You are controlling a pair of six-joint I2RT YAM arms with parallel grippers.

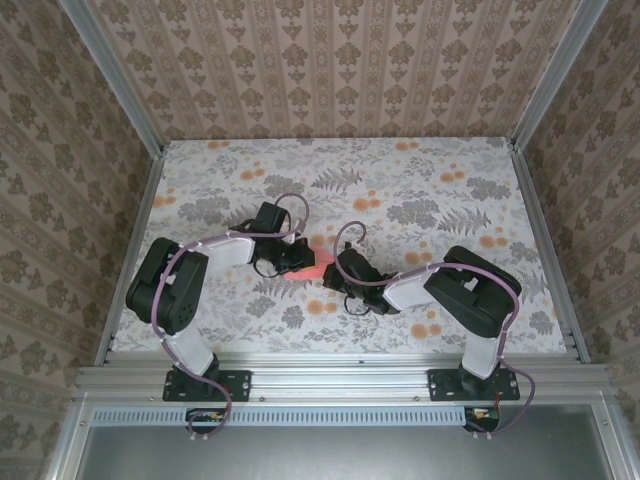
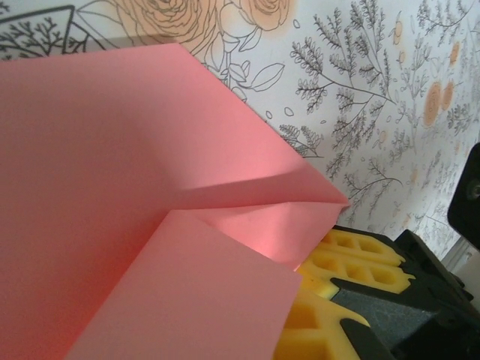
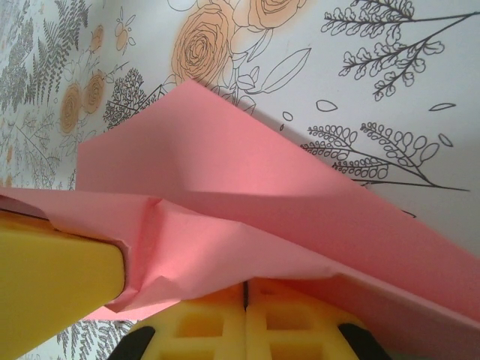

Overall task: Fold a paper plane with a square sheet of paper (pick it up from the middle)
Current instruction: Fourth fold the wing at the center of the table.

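Left gripper [image 1: 296,259] sits centre-left in the top view, jaws clamped on the pink paper [image 1: 309,269]. The right wrist view shows its yellow finger [image 3: 52,277] pinching a crumpled edge at lower left. Paper is folded and creased, at frame centre between both grippers, over the floral table [image 1: 430,180]. Right gripper [image 1: 336,272] is just right of it, pads [image 3: 285,330] pressed together at the paper's edge. Cannot tell if it holds the paper.

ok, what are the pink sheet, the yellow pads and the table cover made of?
Pink sheet: thin matte paper; holds sharp creases, glows where light passes through.
Yellow pads: likely moulded rubber or plastic, matte, with square recesses.
Table cover: smooth floral-print sheet; paper or vinyl, can't tell.
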